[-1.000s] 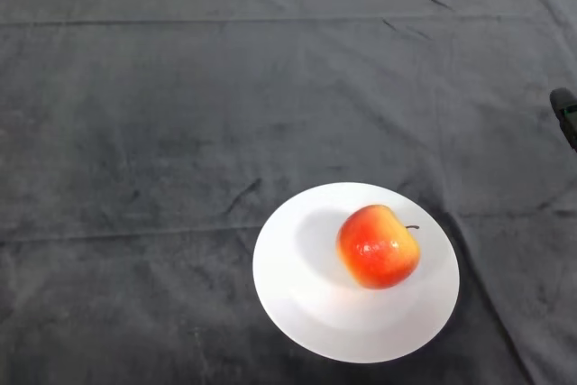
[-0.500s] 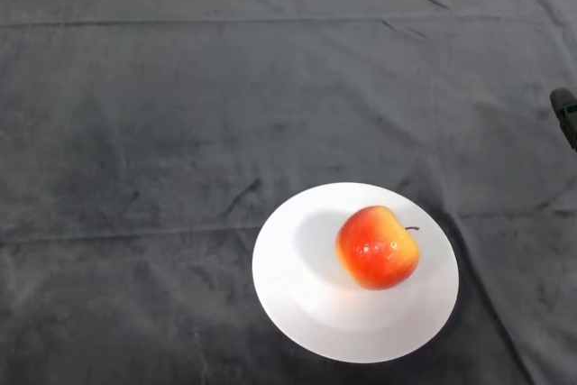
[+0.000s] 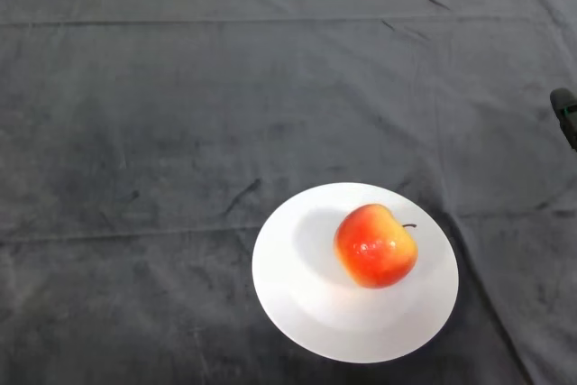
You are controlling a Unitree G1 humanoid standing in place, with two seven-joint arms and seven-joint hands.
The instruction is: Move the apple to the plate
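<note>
Round glossy apple [image 3: 375,246], smooth white plate [image 3: 297,299]

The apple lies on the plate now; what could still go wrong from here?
1. The apple sits right of the middle of the white plate, on its side with the stem pointing toward the rim. A bump might roll it off onto the dark cloth.
2. The plate rests on creased cloth, so it may not lie quite flat and could perhaps rock.

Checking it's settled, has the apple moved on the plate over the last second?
Yes, barely: the apple has shifted slightly toward the view's left across the white plate, which stayed put.
</note>
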